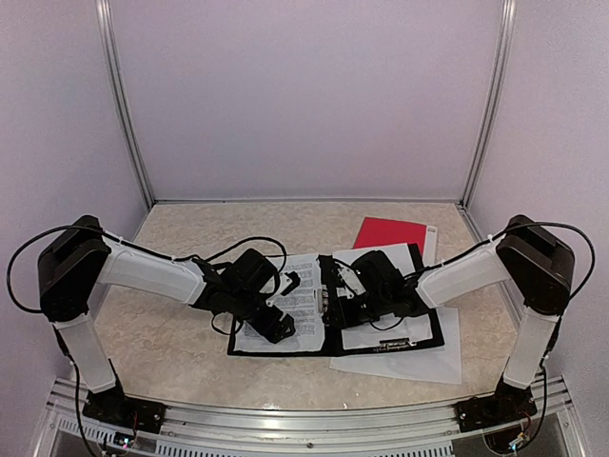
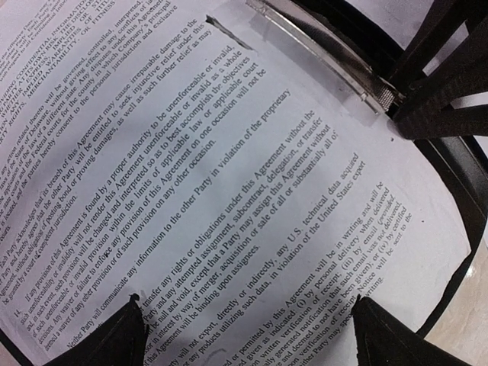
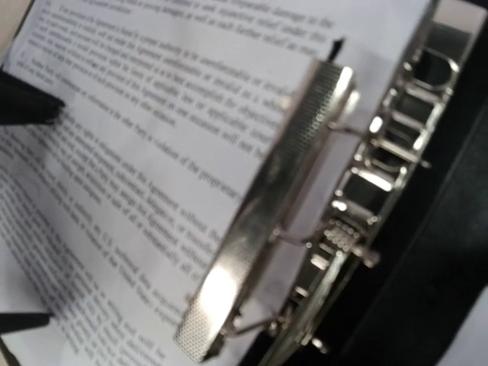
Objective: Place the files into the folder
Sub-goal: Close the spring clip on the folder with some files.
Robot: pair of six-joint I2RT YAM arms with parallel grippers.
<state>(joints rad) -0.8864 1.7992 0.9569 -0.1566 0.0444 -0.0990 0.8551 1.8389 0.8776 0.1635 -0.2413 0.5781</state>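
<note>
Black folder lies open flat mid-table, spine running front to back. Bare tabletop is wide to its left and behind it; the right side is tighter, with a red sheet at the back right corner and a loose white sheet sticking out from under the folder's near right edge. Printed sheet lies on the left half, its inner edge at the spine under a raised metal clamp bar beside the ring mechanism. Both arms reach inward from the outer corners, elbows high, wrists low and nearly meeting over the spine. Left gripper hovers close over the printed sheet, fingertips spread, grasping nothing. Right gripper points at the clamp bar, its dark fingers at the view's left edge, nothing held.
</note>
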